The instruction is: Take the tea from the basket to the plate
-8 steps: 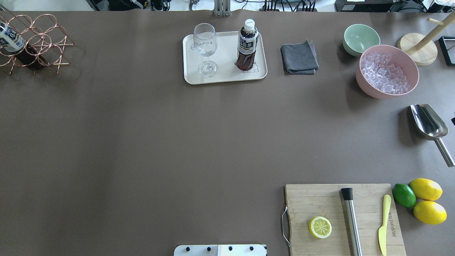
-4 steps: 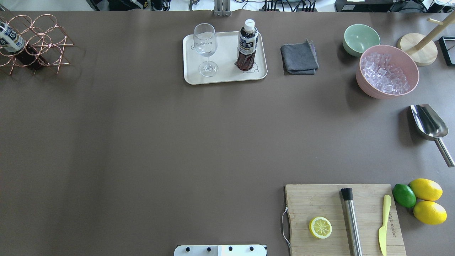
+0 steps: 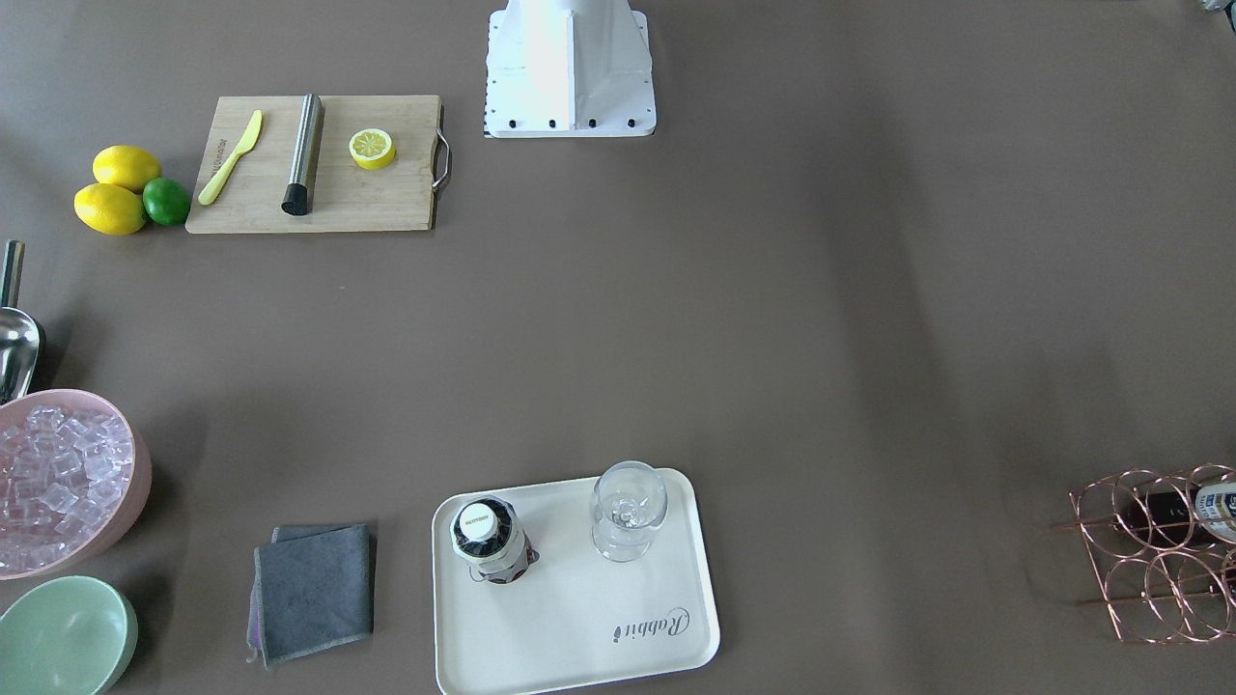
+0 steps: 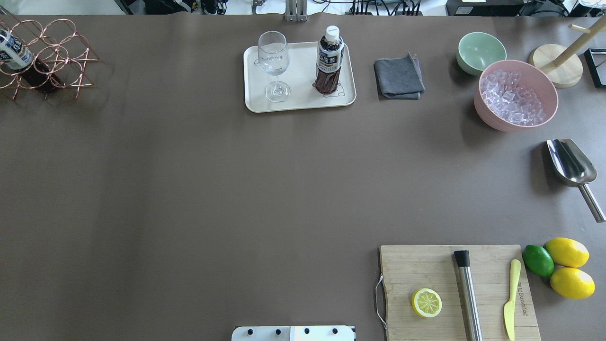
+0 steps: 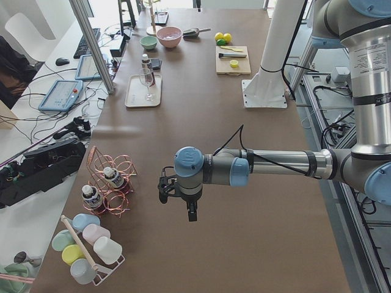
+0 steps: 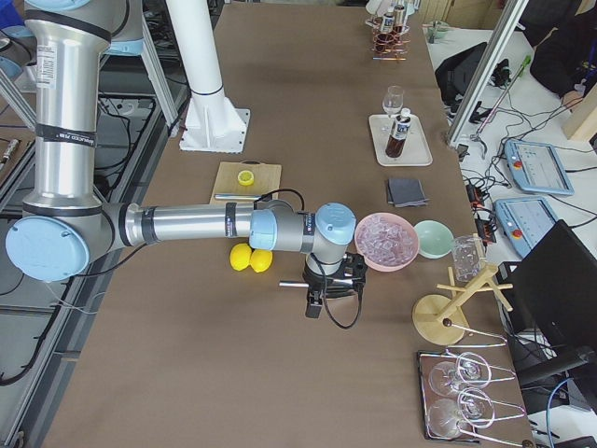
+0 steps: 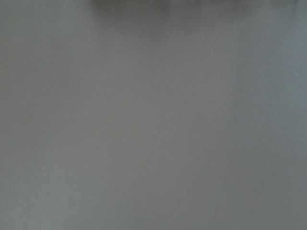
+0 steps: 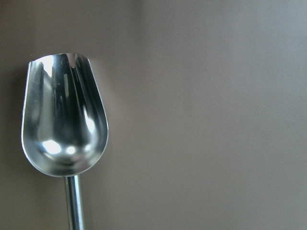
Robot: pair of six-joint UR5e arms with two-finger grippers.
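Although 1 tea already stands upright on the right half of the plate, beside the glass, 2 like bottles sit in the basket, far left. Judged: transfer done for 1 bottle. Left gripper and right gripper hang over the table, well apart from the tea; whether spread or pressed together, cannot tell.

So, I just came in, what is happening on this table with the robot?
One tea bottle already stands upright on the tray, beside the glass. Two more bottles sit in the wire basket at the robot's left end of the table. Neither arm seems to carry anything: the left gripper hangs over bare table near the basket, and the right gripper hangs above the metal scoop. Whether the grippers are open, I cannot tell.
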